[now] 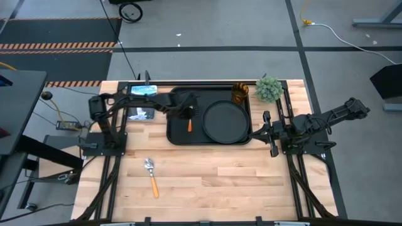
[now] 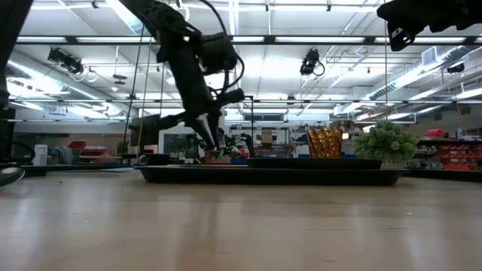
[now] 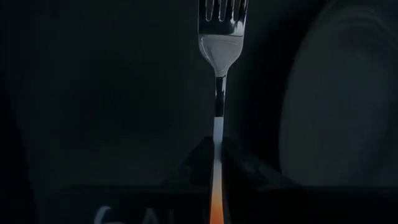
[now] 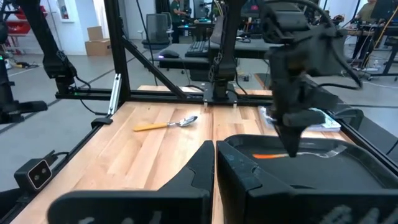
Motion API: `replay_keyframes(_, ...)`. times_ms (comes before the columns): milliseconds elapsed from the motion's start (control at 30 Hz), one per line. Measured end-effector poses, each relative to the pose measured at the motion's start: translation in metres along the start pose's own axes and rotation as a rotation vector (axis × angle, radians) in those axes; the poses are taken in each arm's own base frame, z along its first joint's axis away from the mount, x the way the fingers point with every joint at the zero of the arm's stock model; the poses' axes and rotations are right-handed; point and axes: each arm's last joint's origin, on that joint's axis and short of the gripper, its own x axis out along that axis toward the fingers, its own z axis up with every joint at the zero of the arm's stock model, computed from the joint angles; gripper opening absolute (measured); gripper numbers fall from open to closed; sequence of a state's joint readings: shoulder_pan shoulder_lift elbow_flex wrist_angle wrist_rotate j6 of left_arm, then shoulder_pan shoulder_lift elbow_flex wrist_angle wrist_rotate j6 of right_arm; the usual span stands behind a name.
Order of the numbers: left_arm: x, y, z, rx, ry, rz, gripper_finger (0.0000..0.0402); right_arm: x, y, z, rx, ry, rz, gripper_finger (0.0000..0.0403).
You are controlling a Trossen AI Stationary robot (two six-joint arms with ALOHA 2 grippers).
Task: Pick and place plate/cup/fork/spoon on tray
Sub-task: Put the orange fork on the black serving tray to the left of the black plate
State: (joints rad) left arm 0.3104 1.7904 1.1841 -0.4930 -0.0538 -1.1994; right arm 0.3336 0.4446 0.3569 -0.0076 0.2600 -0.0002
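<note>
The black tray lies at the table's far middle. The round black plate lies in its right half. The amber cup stands upright in its far right corner. My left gripper is low over the tray's left half and shut on the fork, whose orange-red handle points toward the near edge. The spoon lies flat on the bare wood at the near left. My right gripper is shut and empty just right of the tray. My left gripper pinches the fork between its two fingers where the silver neck meets the handle. The fingers point down from above and lie across the fork. Whether the fork rests on the tray's floor cannot be told.
A small green plant stands past the tray's far right corner. Packets lie at the far left beside the left arm's base. The near half of the table is open wood apart from the spoon.
</note>
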Motion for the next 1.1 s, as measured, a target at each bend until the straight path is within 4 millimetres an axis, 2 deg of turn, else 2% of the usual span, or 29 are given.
replay_keyframes(233, 0.021, -0.021, 0.018, 0.042, 0.02, 0.079, 0.0029, 0.0, 0.0, -0.001, -0.002, 0.007, 0.0, 0.0022)
replay_keyframes(367, 0.037, -0.03, 0.021, 0.066, 0.051, 0.106, 0.0029, 0.0, 0.0, -0.001, -0.001, 0.008, 0.0, 0.0022)
replay_keyframes(600, 0.055, -0.031, 0.019, 0.06, 0.125, 0.135, 0.0029, 0.0, 0.0, -0.001, 0.001, 0.009, 0.0, 0.0022)
replay_keyframes(933, 0.058, -0.031, 0.014, 0.045, 0.136, 0.145, 0.003, 0.0, 0.0, -0.001, 0.002, 0.009, 0.0, 0.0022)
replay_keyframes(1100, 0.057, -0.032, 0.012, 0.052, 0.137, 0.144, 0.0051, 0.0, 0.0, -0.001, 0.002, 0.009, 0.001, 0.0022)
